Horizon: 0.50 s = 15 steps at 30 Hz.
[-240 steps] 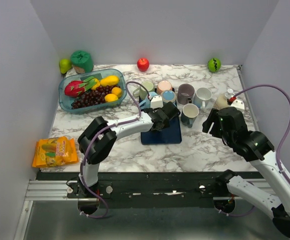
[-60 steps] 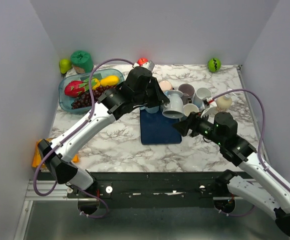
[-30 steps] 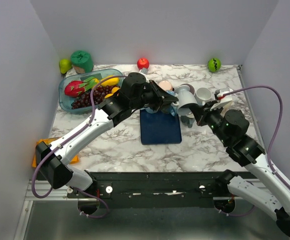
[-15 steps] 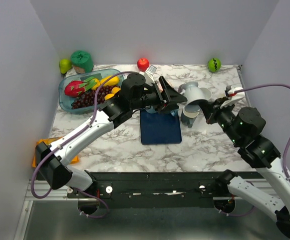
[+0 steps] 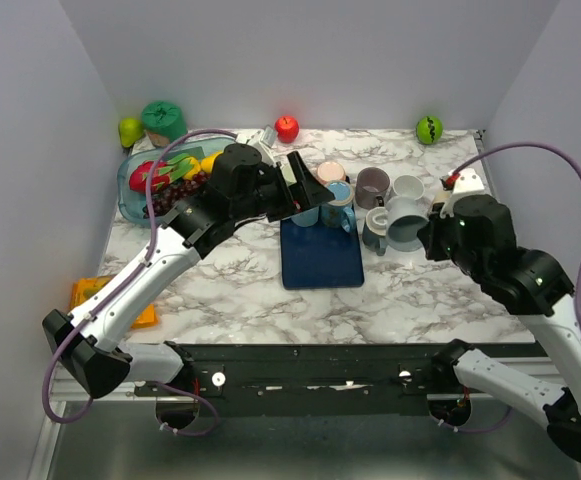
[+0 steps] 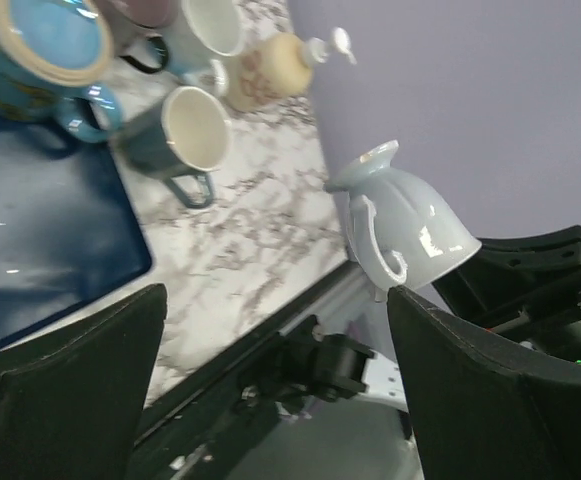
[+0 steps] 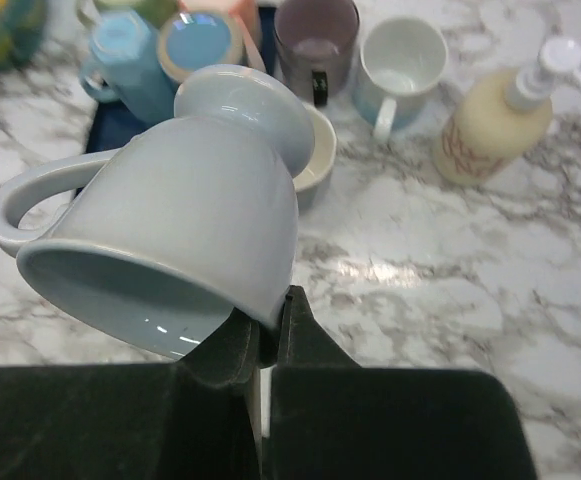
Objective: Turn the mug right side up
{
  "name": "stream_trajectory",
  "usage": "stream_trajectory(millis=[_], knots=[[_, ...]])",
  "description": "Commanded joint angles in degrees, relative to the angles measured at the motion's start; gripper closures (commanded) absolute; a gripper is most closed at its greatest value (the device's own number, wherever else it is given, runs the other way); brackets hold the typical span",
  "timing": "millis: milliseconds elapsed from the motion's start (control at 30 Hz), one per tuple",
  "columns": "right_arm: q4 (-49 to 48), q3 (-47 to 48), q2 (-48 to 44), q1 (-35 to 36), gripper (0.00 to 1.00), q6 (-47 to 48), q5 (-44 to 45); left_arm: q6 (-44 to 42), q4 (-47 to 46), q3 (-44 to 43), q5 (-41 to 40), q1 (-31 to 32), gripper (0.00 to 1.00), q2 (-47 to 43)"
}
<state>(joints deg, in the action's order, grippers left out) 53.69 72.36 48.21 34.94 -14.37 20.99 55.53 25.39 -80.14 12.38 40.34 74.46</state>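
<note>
Right fingers (image 7: 300, 335) clamp the pale blue ceramic mug (image 7: 190, 190) by its rim, tilted above the marble surface (image 7: 420, 280); left fingers (image 6: 70, 390) spread wide.

White, grey-veined marble table (image 5: 410, 300), plain lavender back wall (image 5: 310, 60), matching side walls (image 5: 30, 200) left and right, black strip (image 5: 320, 352) along the table's near edge, silver metal rail (image 5: 90, 380) beneath it, grey floor (image 5: 270, 450) below, soft even light
</note>
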Motion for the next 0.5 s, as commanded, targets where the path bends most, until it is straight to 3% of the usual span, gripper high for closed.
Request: stream_trajectory(millis=[0,200,467], knots=[[10.6,1.8,3.5,-3.7,0.99,-1.5,-1.3,-11.5,10.0,-1.0,-8.6,-1.1,0.01,-2.1],[14.0,2.3,8.6,-13.3,0.99,1.4,-8.8,-15.4,11.2,2.3,-8.7,-1.4,0.01,-3.2],[10.2,-0.2,16.8,-25.1,0.99,5.8,-20.0,-19.4,11.6,3.6,-7.4,-1.6,0.01,-2.5]])
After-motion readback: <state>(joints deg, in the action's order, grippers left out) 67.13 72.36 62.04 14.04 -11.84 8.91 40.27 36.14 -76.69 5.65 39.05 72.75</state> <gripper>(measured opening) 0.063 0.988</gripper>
